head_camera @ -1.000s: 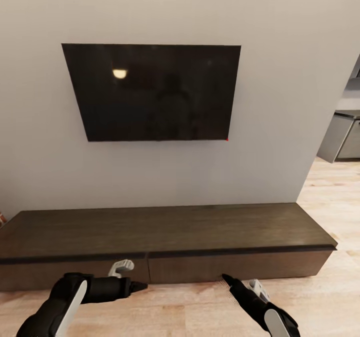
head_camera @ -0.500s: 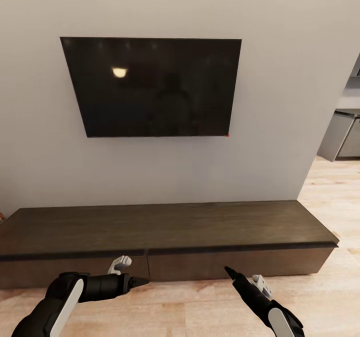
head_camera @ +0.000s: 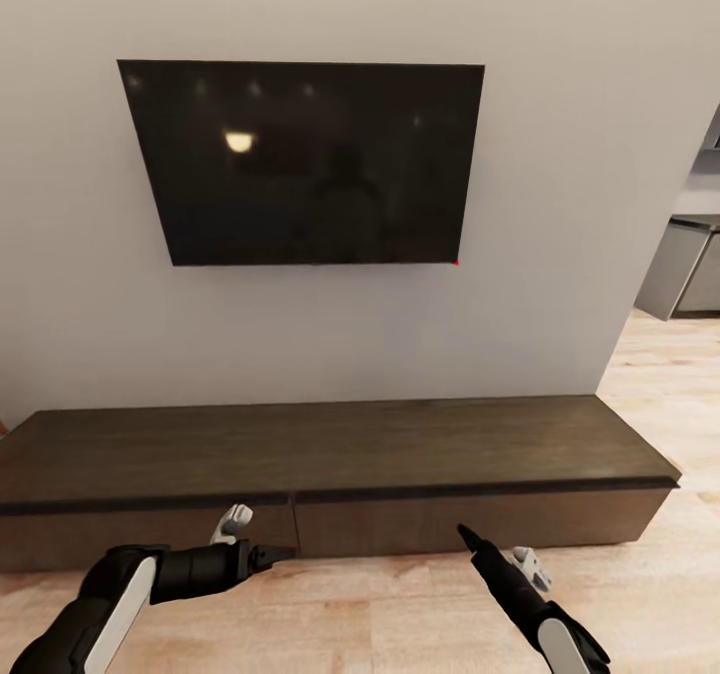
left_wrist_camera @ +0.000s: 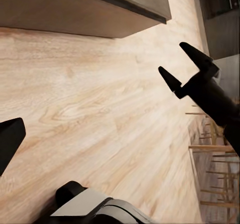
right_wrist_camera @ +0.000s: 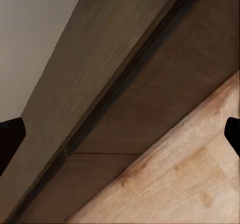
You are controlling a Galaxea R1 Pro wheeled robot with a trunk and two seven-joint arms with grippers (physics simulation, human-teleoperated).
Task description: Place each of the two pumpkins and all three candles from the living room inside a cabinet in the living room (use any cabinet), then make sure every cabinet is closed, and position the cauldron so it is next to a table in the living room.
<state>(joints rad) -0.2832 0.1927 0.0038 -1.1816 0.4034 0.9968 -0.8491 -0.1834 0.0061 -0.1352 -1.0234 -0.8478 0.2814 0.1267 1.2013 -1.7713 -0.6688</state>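
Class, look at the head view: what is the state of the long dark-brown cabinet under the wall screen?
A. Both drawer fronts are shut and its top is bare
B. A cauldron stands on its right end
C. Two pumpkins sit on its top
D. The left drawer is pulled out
A: the cabinet shows both drawer fronts flush and shut, with nothing resting on its flat top.
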